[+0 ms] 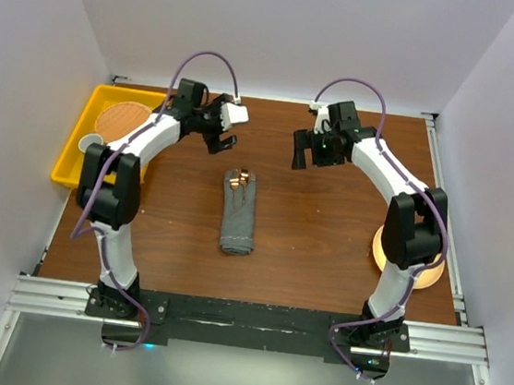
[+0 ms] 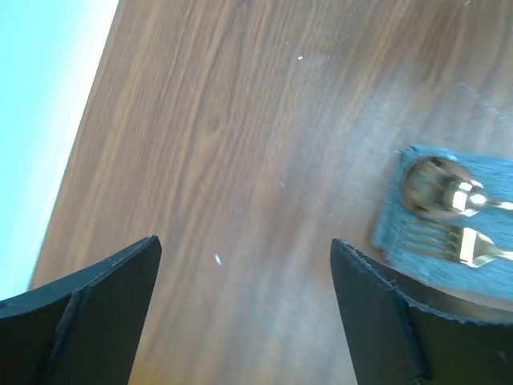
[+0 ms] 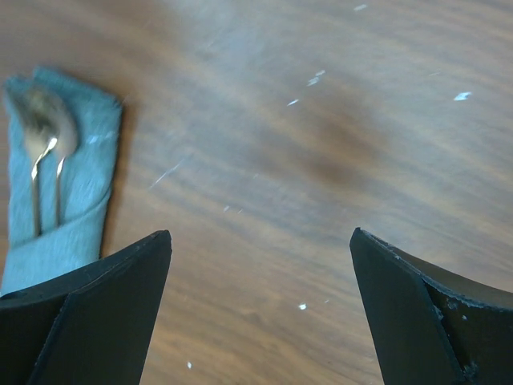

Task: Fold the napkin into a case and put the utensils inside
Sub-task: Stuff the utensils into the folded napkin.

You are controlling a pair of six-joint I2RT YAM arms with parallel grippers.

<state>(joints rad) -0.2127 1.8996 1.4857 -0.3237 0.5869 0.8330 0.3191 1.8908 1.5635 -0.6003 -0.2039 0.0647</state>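
Left claw (image 1: 220,140) and right claw (image 1: 300,149) both gape wide and empty, flanking the case's (image 1: 240,217) far end, apart from it. Utensils (image 1: 239,180) sit tucked inside, heads poking out there. Best now: lift both claws up and outward, never sweeping across the case.

place: robot lab cell | evidence: white enclosure walls (image 1: 285,28), aluminium rail (image 1: 50,297)

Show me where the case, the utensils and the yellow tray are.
case (image 1: 239,223): top view, middle of the folded grey cloth.
utensils (image 1: 240,180): top view, shiny heads poking out the far end.
yellow tray (image 1: 68,157): top view, its left wall.
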